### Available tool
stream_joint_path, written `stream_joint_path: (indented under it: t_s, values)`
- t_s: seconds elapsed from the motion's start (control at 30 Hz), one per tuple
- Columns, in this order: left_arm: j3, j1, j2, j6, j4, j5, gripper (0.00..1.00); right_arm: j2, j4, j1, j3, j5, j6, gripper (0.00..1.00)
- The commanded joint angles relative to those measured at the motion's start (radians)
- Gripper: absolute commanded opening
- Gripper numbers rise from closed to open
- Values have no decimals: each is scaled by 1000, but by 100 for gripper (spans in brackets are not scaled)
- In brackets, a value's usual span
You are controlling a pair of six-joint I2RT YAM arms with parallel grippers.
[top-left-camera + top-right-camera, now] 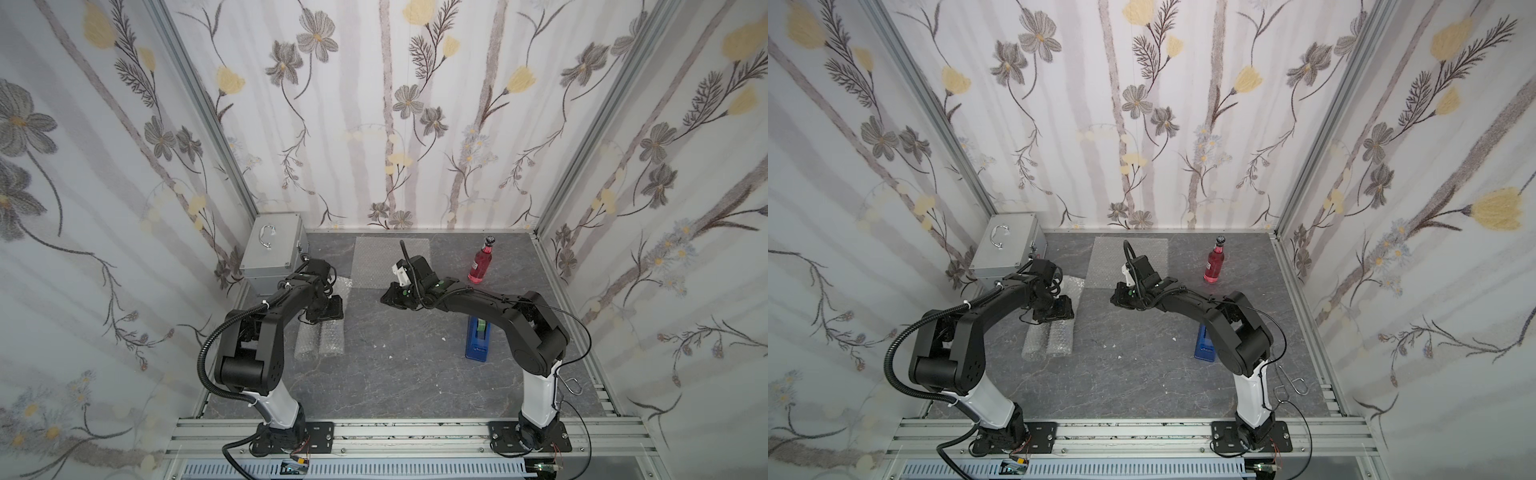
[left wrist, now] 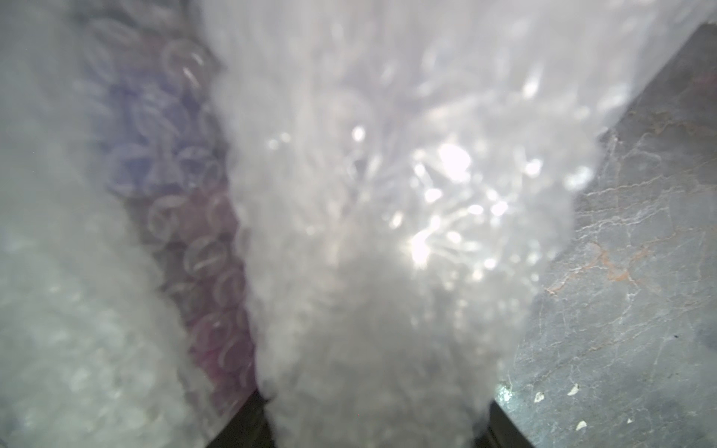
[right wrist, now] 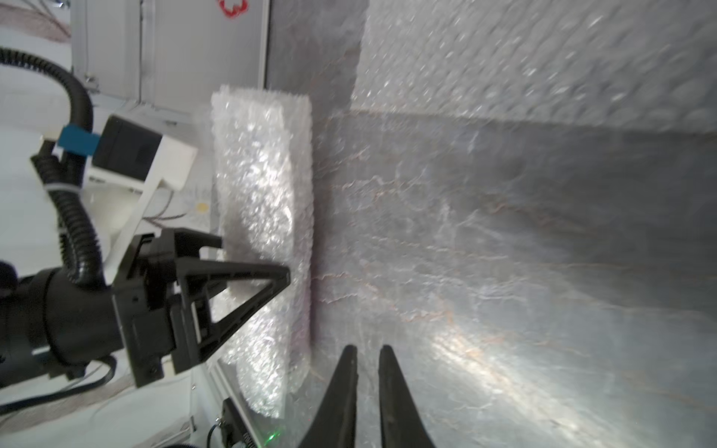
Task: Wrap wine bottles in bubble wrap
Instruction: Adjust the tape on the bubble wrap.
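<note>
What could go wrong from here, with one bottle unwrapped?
1. The left gripper straddles a wrapped bottle. If its wrap is not taped, which I cannot tell, it may spring open on release.
2. The red-pink bottle stands upright beside the right arm. A careless reach with the right gripper could topple it.

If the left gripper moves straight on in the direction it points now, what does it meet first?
The bubble wrap: the roll sits between the jaws of the left gripper, probably touching. The table lies just beyond it.
</note>
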Motion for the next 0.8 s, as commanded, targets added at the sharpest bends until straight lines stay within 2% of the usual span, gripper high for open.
stream_joint_path:
  t_s: [0.0,0.23,0.43,0.6,0.77]
  values:
    - [15,-1,12,10,-19,-22,65,42,-90,-27,95,81,-79,21]
    - [17,-2,7,10,-25,-26,80,238,-204,-86,399,101,-97,28]
    - [26,-30,-125,42,-40,32,100,423,-281,-124,656,95,-82,29]
    - [-12,-33,-256,100,-15,27,100,515,-268,-151,715,61,-40,27]
    - [-83,-14,-363,181,39,26,100,540,-284,-149,711,53,-42,25]
